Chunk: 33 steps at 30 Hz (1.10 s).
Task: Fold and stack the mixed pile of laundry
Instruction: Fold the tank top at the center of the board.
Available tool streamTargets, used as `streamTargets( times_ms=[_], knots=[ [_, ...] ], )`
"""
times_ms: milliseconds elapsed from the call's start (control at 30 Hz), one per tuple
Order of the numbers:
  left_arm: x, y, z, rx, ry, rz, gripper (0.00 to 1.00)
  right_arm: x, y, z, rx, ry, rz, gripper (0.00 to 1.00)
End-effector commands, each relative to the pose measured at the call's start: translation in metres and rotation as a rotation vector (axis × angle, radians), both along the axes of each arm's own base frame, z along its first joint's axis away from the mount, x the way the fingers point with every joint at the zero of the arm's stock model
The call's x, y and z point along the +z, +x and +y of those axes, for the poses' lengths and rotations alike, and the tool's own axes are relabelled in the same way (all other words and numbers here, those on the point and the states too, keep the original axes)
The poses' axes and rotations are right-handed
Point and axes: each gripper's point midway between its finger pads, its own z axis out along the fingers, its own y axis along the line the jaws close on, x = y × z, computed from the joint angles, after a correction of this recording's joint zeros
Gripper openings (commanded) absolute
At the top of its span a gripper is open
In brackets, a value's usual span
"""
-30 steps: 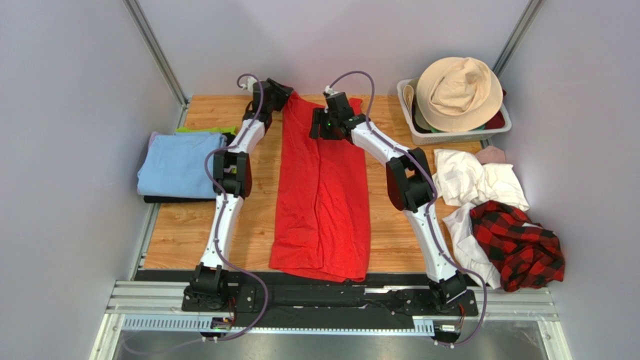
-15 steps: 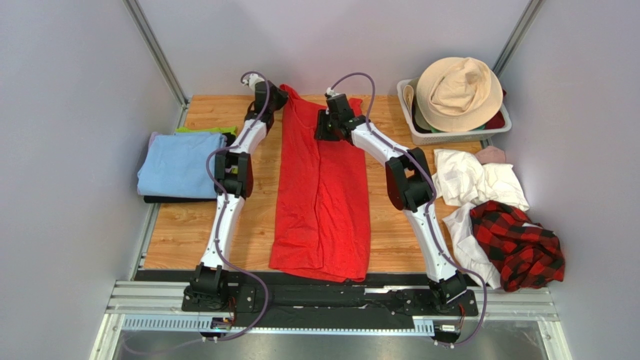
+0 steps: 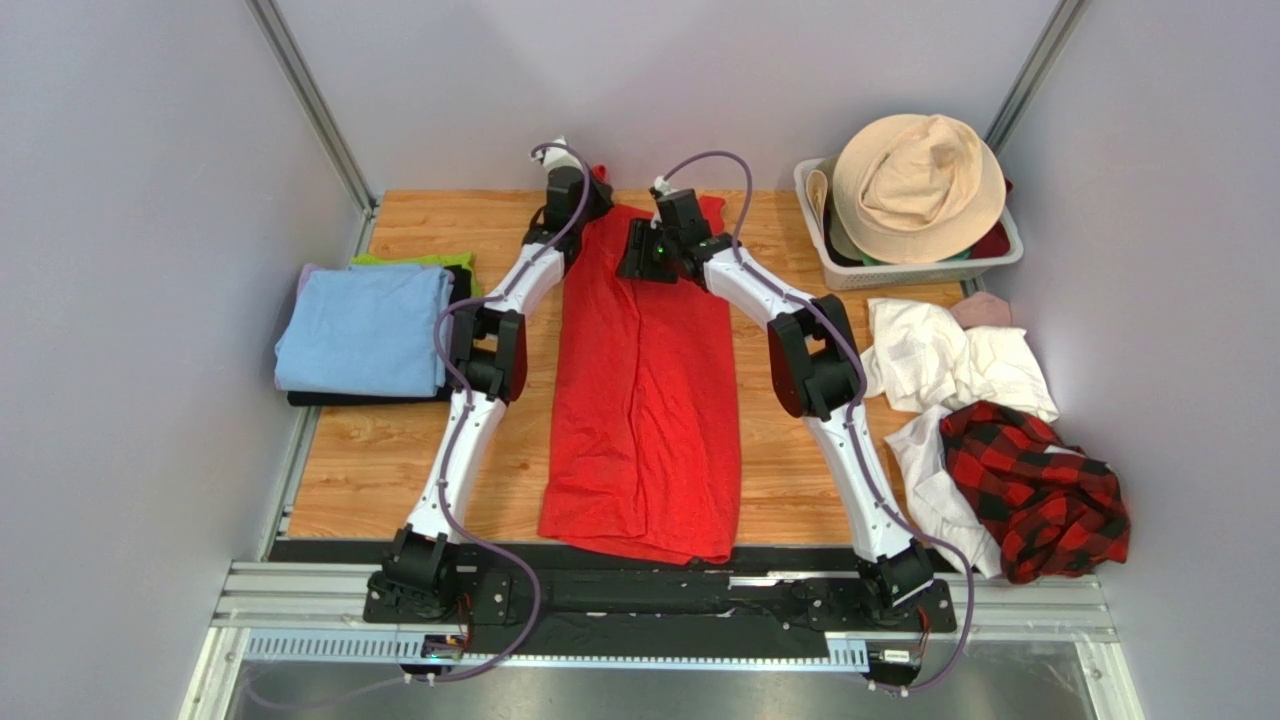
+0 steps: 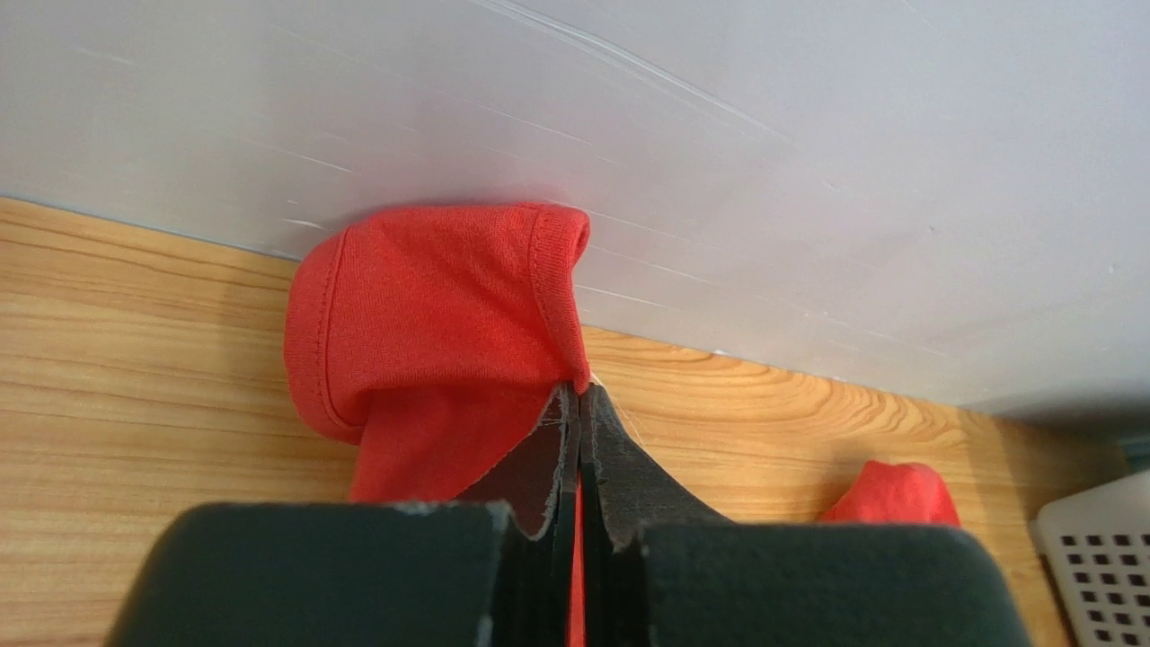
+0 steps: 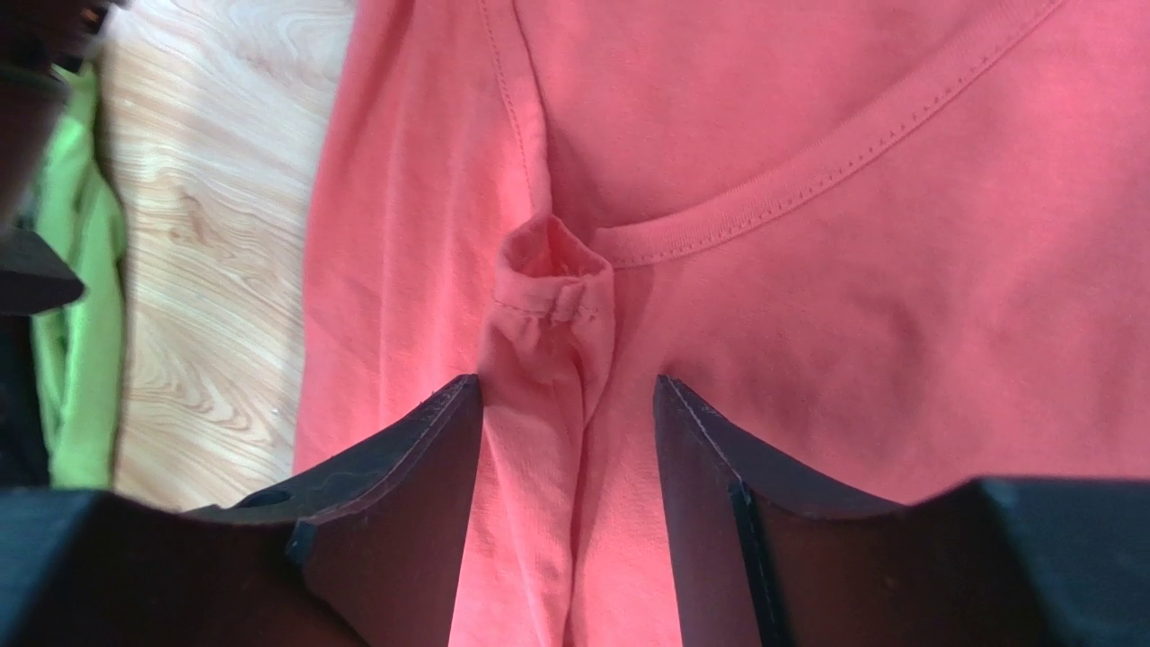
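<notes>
Left wrist shows the left fingers (image 4: 597, 452) clamped on the far edge of the red T-shirt (image 3: 646, 405), which is spread along the counter (image 3: 376, 465). Open, the right fingers (image 5: 432, 445) straddle a raised fold. If only one side grips, lifting could twist the shirt.

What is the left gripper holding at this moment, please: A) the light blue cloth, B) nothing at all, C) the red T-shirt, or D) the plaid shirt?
C: the left wrist view shows the left gripper shut on a pinched fold of the red T-shirt.
</notes>
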Motion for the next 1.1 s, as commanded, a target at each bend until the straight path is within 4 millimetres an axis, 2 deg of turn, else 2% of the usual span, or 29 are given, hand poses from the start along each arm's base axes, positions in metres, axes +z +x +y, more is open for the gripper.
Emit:
streamTargets(
  times_ms=[0, 100, 200, 333, 400, 433, 467, 600, 667, 800, 833, 867, 900, 967, 1000, 1067],
  knots=[
    [0.084, 0.008, 0.011, 0.026, 0.068, -0.179, 0.0, 0.028, 0.013, 0.007, 0.017, 0.091, -0.074, 0.54],
    [0.092, 0.008, 0.012, 0.039, 0.121, -0.205, 0.0, 0.034, 0.013, 0.01, 0.03, 0.109, -0.096, 0.58],
    [0.097, 0.009, 0.016, 0.049, 0.17, -0.227, 0.0, 0.031, 0.015, 0.009, 0.029, 0.099, -0.09, 0.59],
    [0.098, 0.01, 0.019, 0.053, 0.196, -0.243, 0.0, 0.027, 0.026, 0.009, 0.01, 0.079, -0.087, 0.54],
    [0.096, 0.01, 0.02, 0.059, 0.198, -0.242, 0.05, 0.027, 0.029, 0.009, -0.003, 0.079, -0.091, 0.51],
    [0.096, 0.01, 0.021, 0.062, 0.197, -0.24, 0.1, 0.026, 0.031, 0.004, -0.016, 0.074, -0.09, 0.41],
    [0.098, 0.01, 0.021, 0.062, 0.198, -0.243, 0.16, 0.028, 0.033, 0.001, -0.034, 0.065, -0.098, 0.35],
    [0.098, 0.01, 0.024, 0.07, 0.2, -0.233, 0.18, 0.024, 0.038, -0.012, -0.072, 0.065, -0.081, 0.07],
    [0.1, 0.01, 0.025, 0.07, 0.185, -0.23, 0.21, 0.023, 0.041, -0.019, -0.085, 0.103, -0.056, 0.0],
    [0.102, 0.011, 0.03, 0.077, 0.175, -0.233, 0.29, 0.02, 0.045, -0.029, -0.096, 0.157, -0.027, 0.0],
    [0.101, 0.01, 0.03, 0.08, 0.178, -0.23, 0.36, 0.02, 0.045, -0.031, -0.091, 0.164, -0.025, 0.01],
    [0.1, 0.011, 0.03, 0.08, 0.178, -0.23, 0.42, 0.02, 0.046, -0.033, -0.092, 0.17, -0.021, 0.07],
    [0.102, 0.011, 0.032, 0.085, 0.175, -0.23, 0.46, 0.017, 0.046, -0.034, -0.094, 0.176, -0.011, 0.23],
    [0.097, 0.011, 0.034, 0.088, 0.168, -0.218, 0.5, 0.01, 0.046, -0.037, -0.095, 0.179, 0.012, 0.3],
    [0.096, 0.011, 0.034, 0.084, 0.157, -0.212, 0.53, 0.014, 0.048, -0.037, -0.093, 0.184, 0.01, 0.4],
    [0.095, 0.011, 0.037, 0.084, 0.15, -0.203, 0.58, 0.009, 0.048, -0.038, -0.087, 0.19, 0.029, 0.49]
  ],
)
